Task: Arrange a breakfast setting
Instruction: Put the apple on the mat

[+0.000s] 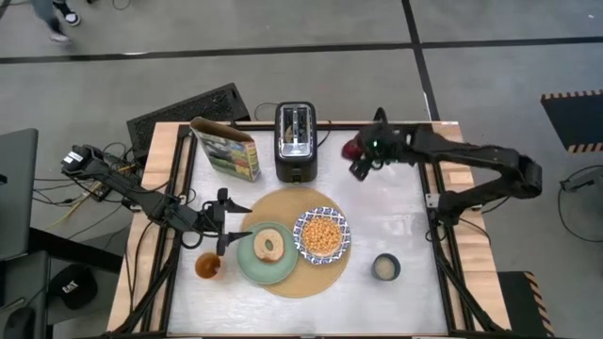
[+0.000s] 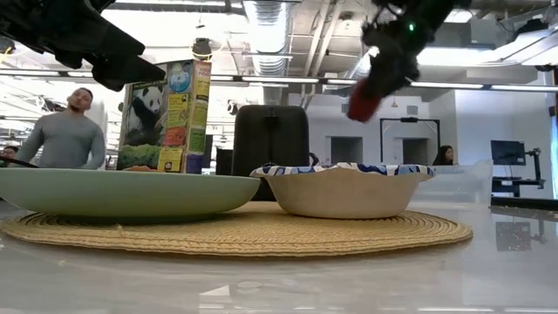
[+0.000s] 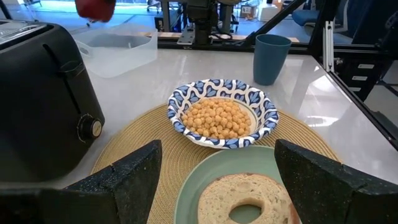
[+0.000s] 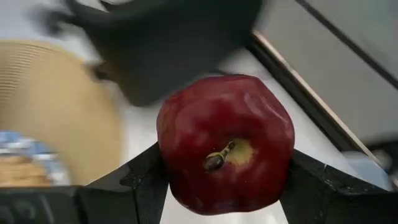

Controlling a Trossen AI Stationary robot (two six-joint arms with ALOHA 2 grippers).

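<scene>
A round tan mat [image 1: 303, 275] lies at the table's middle. On it are a pale green plate [image 1: 247, 264] with a bagel [image 1: 269, 246] and a blue-and-white bowl [image 1: 322, 235] of cereal. An orange-drink glass [image 1: 208, 266] stands left of the plate, and a dark mug [image 1: 385, 267] stands right of the mat. My left gripper [image 1: 226, 222] is open and empty at the plate's left edge; its fingers [image 3: 134, 177] frame the bagel [image 3: 245, 196]. My right gripper [image 1: 358, 158] is shut on a red apple [image 1: 350, 149] right of the toaster. The spoon is out of view. My right gripper pinches the apple between its two fingers, one on each opposite side [image 4: 166, 155]. The stem end [image 4: 219, 158] faces back toward the wrist. The fingers come from the table's right, slanting down. The apple [image 2: 364, 103] is lifted well clear of the table.
A black toaster [image 1: 295, 141] stands at the far middle. A panda-printed cereal box [image 1: 226, 149] stands left of it. A clear plastic tub [image 3: 121, 50] sits on the far right part of the table. People [image 2: 65, 131] stand in the room beyond.
</scene>
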